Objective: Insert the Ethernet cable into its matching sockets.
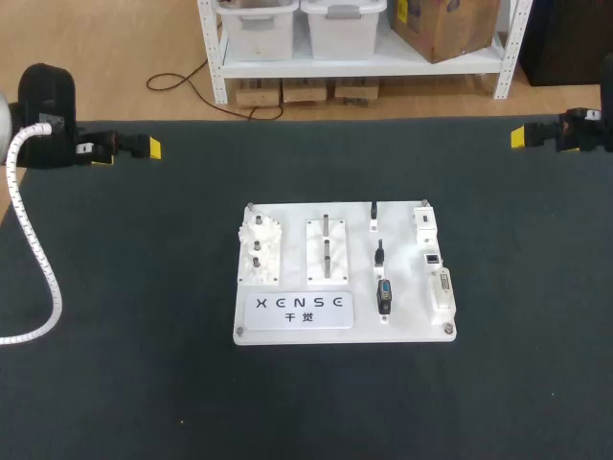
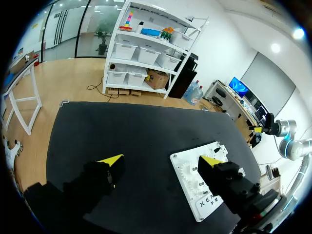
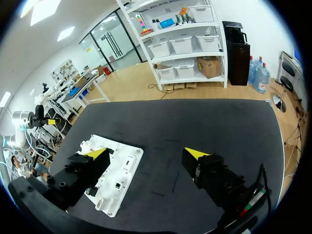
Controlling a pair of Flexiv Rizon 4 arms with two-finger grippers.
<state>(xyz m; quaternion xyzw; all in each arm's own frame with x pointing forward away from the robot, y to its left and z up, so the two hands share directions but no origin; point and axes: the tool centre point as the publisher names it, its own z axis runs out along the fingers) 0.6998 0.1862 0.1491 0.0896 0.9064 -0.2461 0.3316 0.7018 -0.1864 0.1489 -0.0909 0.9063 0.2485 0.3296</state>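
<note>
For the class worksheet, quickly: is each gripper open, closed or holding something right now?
Left gripper: jaws open, holding nothing.
Right gripper: jaws open, holding nothing.

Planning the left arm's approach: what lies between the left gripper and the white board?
Only bare black mat between left gripper and white board, as the head view shows.
</note>
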